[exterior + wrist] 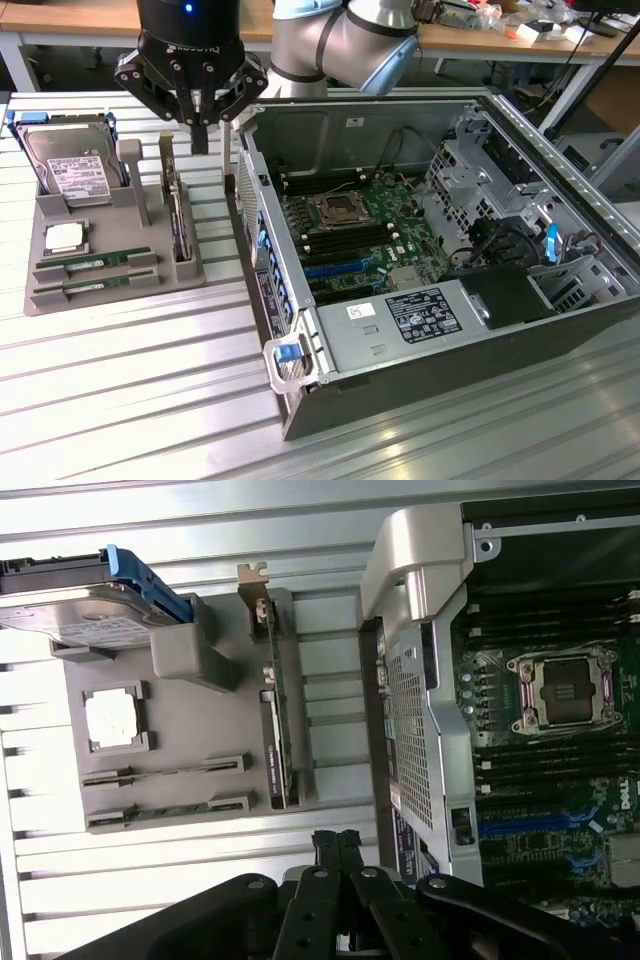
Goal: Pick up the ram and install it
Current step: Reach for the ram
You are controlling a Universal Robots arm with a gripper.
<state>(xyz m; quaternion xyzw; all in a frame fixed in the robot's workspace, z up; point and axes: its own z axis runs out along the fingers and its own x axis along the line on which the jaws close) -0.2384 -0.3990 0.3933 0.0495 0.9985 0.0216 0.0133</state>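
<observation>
Two ram sticks, thin and green, lie edge-up in slots of a grey holder [40, 215]: one ram stick [93, 259] behind the other ram stick [96, 282]. In the wrist view they are the ram stick [165, 773] and the ram stick [160, 812]. My gripper [200, 148] hangs above the holder's back right corner, close to the case wall. Its fingers are shut together with nothing between them, and the fingertips [337, 842] stand off from both sticks.
The holder also carries a hard drive [65, 165], a square silver processor [65, 238] and an upright expansion card [176, 212]. The open computer case [560, 130] lies on the exterior view's right, with its motherboard socket [335, 210] and memory slots [330, 185]. Everything rests on a slatted metal table [140, 400].
</observation>
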